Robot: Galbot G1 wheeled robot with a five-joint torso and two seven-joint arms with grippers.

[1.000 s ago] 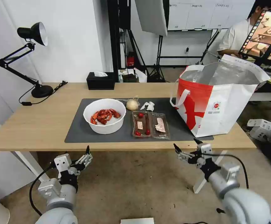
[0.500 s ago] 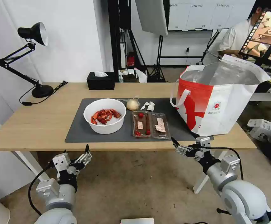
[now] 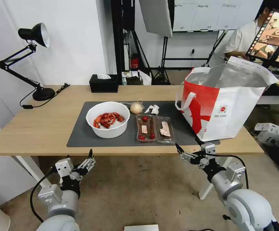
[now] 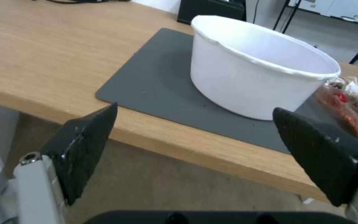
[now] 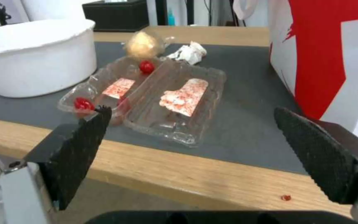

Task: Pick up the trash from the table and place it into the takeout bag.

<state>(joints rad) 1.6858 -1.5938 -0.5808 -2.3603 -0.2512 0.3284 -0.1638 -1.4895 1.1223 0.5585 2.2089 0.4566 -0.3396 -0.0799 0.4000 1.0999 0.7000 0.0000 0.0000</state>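
Right tool (image 3: 188, 150), jaws spread and empty, has moved to the worktop (image 3: 36, 128) edge just before the clear tray (image 3: 154, 128); we judge the first pick imminent. Left tool (image 3: 88, 159) (also open) waits in front of the bowl (image 3: 107, 119); takeout bag (image 3: 229, 106) stands beside the tray.

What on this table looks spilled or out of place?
A small red crumb lies on the bare table edge beside the bag, off the mat. The clear tray lies open with scraps. Both grippers, left and right, hang open a little higher than the table edge.
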